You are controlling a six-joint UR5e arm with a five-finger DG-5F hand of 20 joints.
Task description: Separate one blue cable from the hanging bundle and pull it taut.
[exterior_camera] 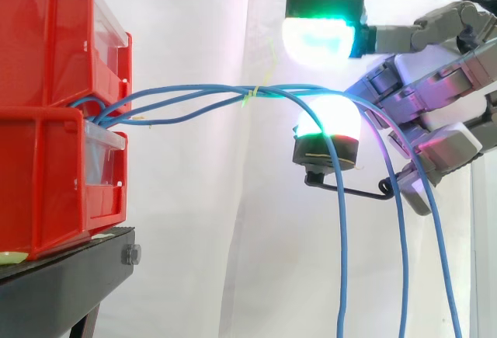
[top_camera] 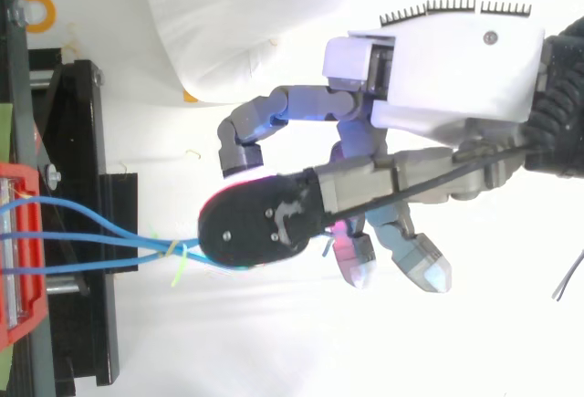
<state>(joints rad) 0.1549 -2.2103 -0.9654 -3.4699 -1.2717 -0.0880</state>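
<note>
Several blue cables (exterior_camera: 194,93) leave the gap between two stacked red bins (exterior_camera: 46,50) and run right to a thin green tie (exterior_camera: 250,95). Past the tie they arch over and hang down as separate strands (exterior_camera: 403,276). My hand (exterior_camera: 435,113) reaches in from the right. One glowing fingertip (exterior_camera: 318,39) is above the bundle and another (exterior_camera: 330,120) just below it, with a gap between them where the cables pass. The pads do not pinch the cables. In the top view my hand (top_camera: 456,59) covers the cables (top_camera: 100,233) just right of the tie (top_camera: 178,265).
The bins sit on a black stand (exterior_camera: 62,283) at the left, with the upper bin jutting slightly forward. A white curtain (exterior_camera: 217,221) hangs behind everything. An orange ring (top_camera: 38,11) lies at the top-left corner in the top view.
</note>
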